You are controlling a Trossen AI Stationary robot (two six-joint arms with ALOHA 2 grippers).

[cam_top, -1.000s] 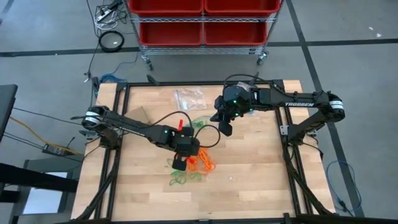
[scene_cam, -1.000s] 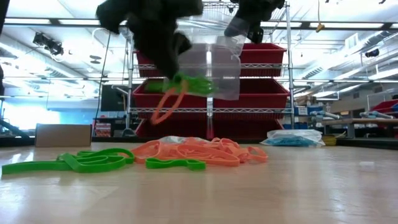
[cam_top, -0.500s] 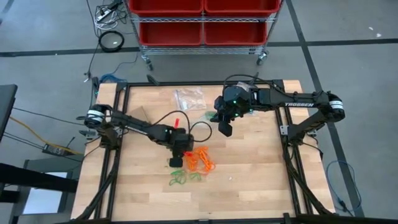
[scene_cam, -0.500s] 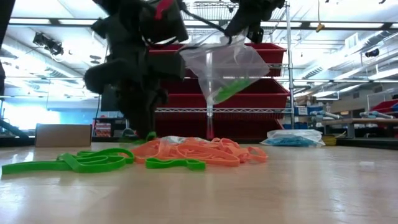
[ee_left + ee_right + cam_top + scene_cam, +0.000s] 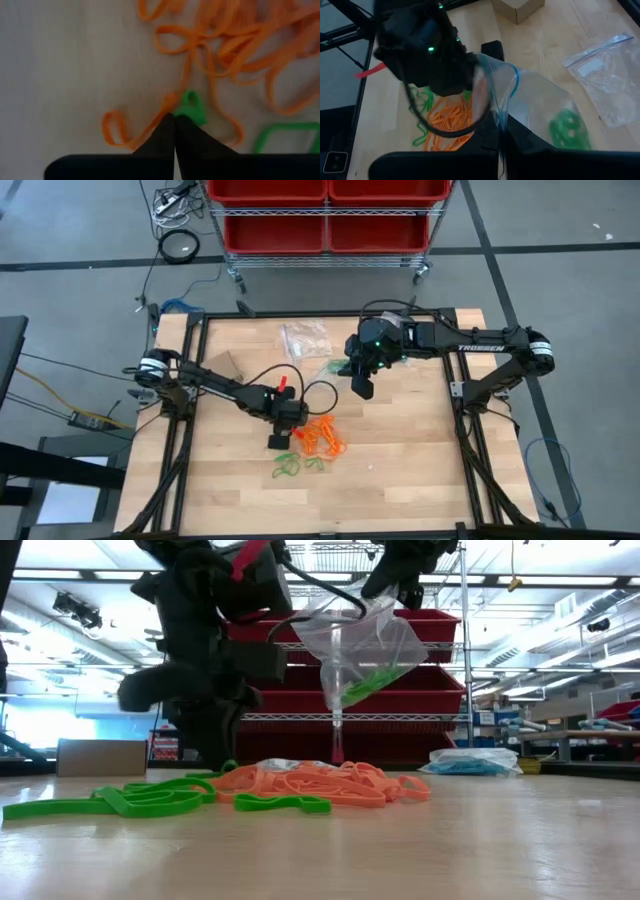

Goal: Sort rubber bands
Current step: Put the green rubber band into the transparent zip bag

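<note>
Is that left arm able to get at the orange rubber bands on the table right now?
Probably yes. The left gripper is shut right at the edge of the orange rubber bands, beside a green rubber band, with nothing lying between them.

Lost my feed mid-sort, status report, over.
Left pincer shut, down on the rubber bands, nipping a green one. Right pincer shut on clear bag, held aloft, green bands inside. Nothing in the way.

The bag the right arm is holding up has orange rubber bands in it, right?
Not orange. The rubber bands inside the clear bag held up by the right gripper are green, as the right wrist view shows. The orange ones lie on the table.
</note>
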